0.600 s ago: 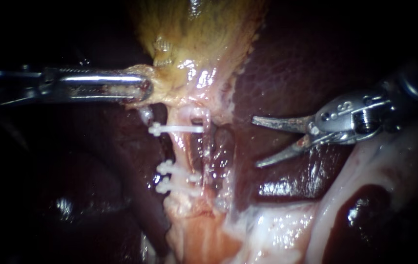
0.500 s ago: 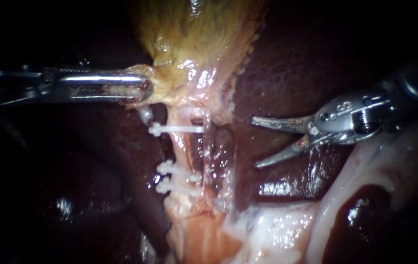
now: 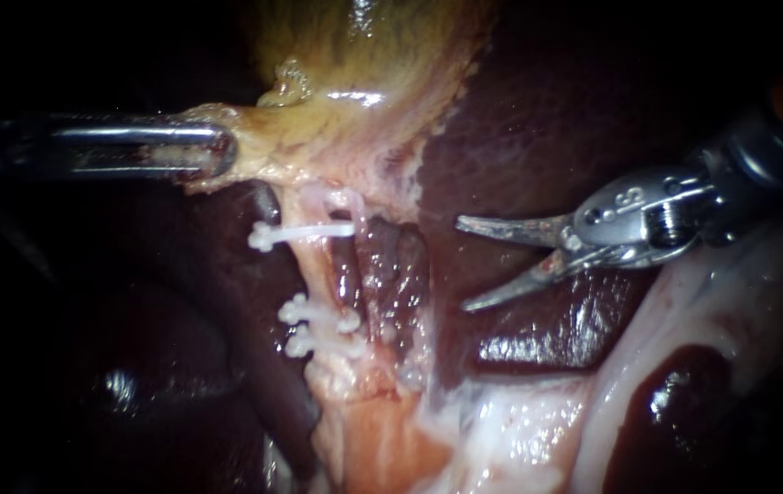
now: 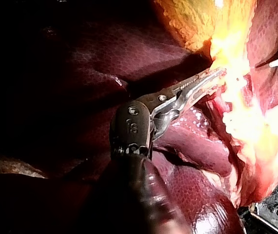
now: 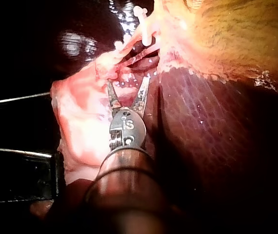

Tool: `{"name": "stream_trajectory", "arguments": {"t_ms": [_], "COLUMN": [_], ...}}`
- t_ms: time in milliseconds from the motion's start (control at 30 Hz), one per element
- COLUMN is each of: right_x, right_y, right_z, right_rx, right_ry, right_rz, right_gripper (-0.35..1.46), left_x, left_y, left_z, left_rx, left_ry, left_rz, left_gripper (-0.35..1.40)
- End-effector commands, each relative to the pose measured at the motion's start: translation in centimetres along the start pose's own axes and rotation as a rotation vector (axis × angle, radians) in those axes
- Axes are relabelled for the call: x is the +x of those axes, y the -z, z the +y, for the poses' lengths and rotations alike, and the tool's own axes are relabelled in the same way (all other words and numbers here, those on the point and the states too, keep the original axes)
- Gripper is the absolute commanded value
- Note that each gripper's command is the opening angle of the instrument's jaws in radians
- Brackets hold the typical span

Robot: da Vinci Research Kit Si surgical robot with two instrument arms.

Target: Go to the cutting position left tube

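Endoscope view, left tube [image 3: 316, 271] vert., slight tilt, clips [image 3: 305, 232] crosswise

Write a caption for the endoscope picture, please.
The left instrument holds the gallbladder; the right instrument, jaws open, faces the clipped tube.

Dark red liver [image 3: 538, 110] flanks the yellowish gallbladder [image 3: 364, 73], with pale glistening tissue [image 3: 520, 430] lower down.
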Motion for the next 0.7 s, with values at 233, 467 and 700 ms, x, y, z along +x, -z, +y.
{"name": "stream_trajectory", "arguments": {"t_ms": [233,467,700], "right_x": [0.18,0.12,-0.03], "right_y": [-0.39,-0.81,-1.09], "right_z": [-0.09,-0.09,0.03], "right_rx": [0.057,0.094,0.101], "right_ry": [-0.030,-0.056,-0.073], "right_rz": [0.025,0.022,0.021], "right_gripper": [1.43,1.43,1.43], "left_x": [0.00,0.00,-0.01], "left_y": [0.00,0.00,0.00], "left_z": [-0.01,-0.01,-0.01], "left_rx": [-0.001,-0.001,-0.001], "left_ry": [0.000,0.000,-0.001], "left_rz": [0.001,0.001,0.001], "left_gripper": [-0.35,-0.35,-0.35]}}
